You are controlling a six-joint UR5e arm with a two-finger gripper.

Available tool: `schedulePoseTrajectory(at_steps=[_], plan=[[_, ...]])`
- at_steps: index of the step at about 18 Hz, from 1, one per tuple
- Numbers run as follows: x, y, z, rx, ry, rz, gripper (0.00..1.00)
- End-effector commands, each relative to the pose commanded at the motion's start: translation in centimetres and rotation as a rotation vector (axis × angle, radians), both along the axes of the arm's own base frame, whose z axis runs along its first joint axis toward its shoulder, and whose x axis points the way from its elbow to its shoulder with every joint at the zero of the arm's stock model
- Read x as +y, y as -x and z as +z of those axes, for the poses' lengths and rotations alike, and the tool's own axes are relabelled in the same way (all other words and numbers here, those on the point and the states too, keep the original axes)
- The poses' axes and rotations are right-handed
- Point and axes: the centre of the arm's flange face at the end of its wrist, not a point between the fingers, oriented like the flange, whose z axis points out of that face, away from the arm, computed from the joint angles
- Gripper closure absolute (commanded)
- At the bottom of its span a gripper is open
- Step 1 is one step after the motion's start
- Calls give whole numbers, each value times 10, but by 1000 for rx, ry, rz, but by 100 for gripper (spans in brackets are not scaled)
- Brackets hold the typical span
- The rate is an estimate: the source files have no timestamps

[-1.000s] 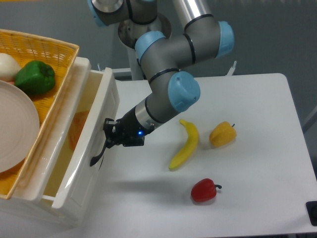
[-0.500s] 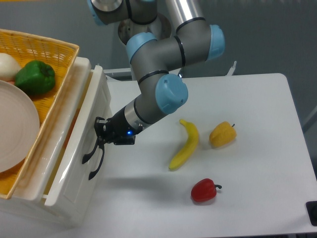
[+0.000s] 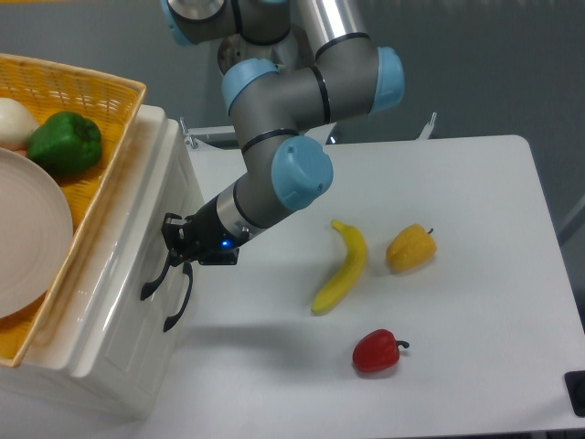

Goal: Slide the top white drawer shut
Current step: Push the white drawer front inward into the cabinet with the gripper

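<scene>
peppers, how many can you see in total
3. A green pepper sits in the basket on top of the cabinet; a yellow pepper lies on the table right of the banana; a red pepper lies nearer the front edge. More could be hidden.

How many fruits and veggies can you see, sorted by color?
Yellow: 2, the banana and the yellow pepper
Red: 1, the red pepper
Green: 1, the green pepper in the basket
White: 1, a round white one at the basket's edge, maybe an onion
Total: 5
</scene>
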Motion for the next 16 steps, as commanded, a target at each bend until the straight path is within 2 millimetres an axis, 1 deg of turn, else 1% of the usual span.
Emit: schedulePoseTrajectory(at_steps=[12,16], plan=[[1,-1,1,2,-2,-3,96],[0,5,1,12,4,1,96]])
